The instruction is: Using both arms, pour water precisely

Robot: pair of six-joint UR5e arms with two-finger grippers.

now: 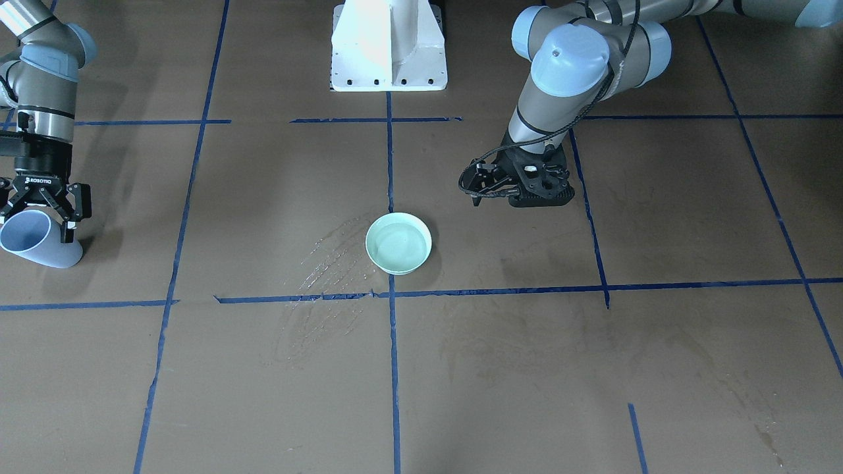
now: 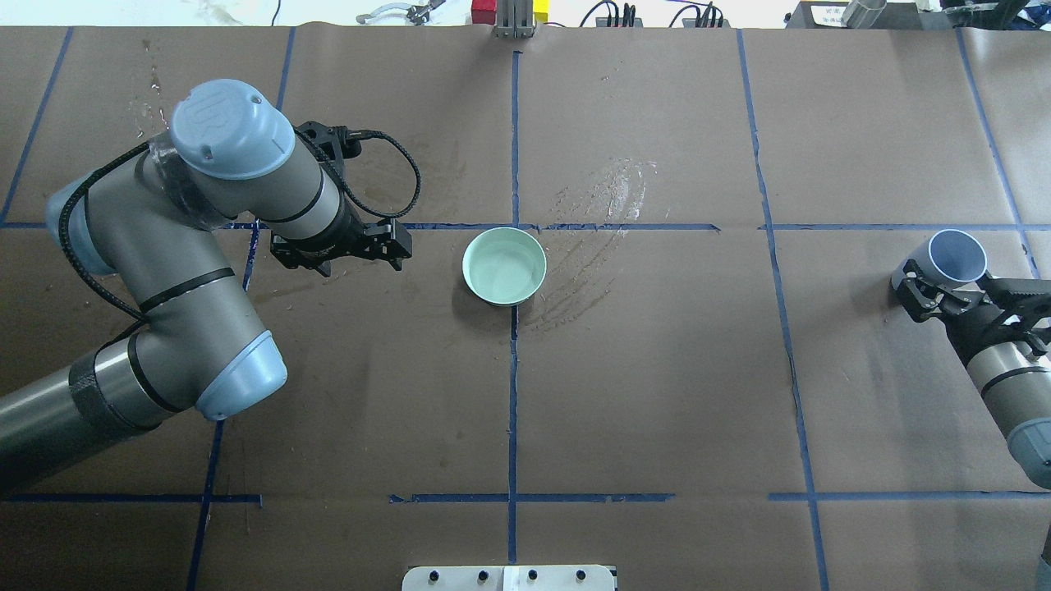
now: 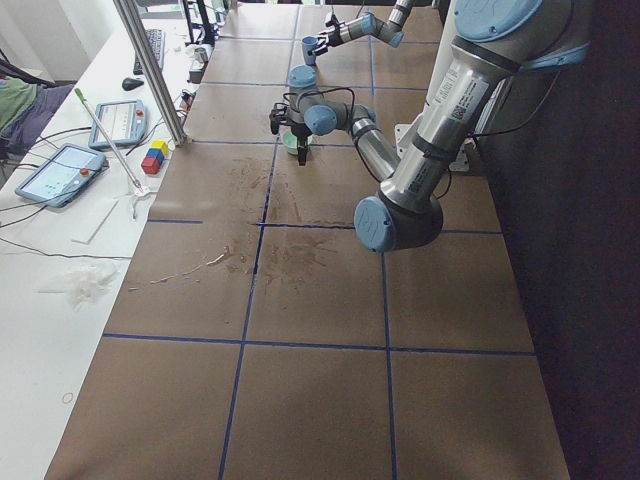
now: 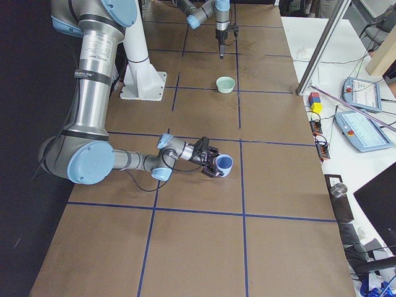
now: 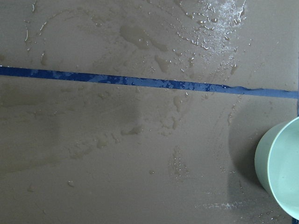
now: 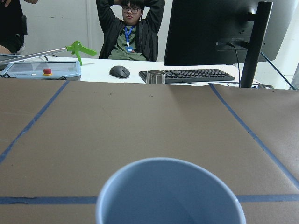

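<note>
A pale green bowl (image 1: 398, 243) (image 2: 504, 265) stands at the table's middle where the blue tape lines cross. It holds the water (image 1: 397, 245), a faint sheen. My left gripper (image 1: 520, 194) (image 2: 341, 250) points down beside the bowl, apart from it, open and empty. The left wrist view shows only the bowl's rim (image 5: 280, 168) at its right edge. My right gripper (image 1: 36, 224) (image 2: 956, 283) is far off at the table's end, open at a light blue cup (image 1: 33, 240) (image 2: 956, 254) (image 6: 170, 193). The cup stands upright and I see no water in it.
Glistening wet streaks (image 1: 329, 263) (image 2: 608, 205) mark the brown paper beside the bowl. The white pedestal (image 1: 388, 46) stands at the robot's edge. Beyond the far edge are a desk with a keyboard (image 6: 187, 74), a metal cup (image 6: 155, 77) and a seated person (image 6: 131, 28).
</note>
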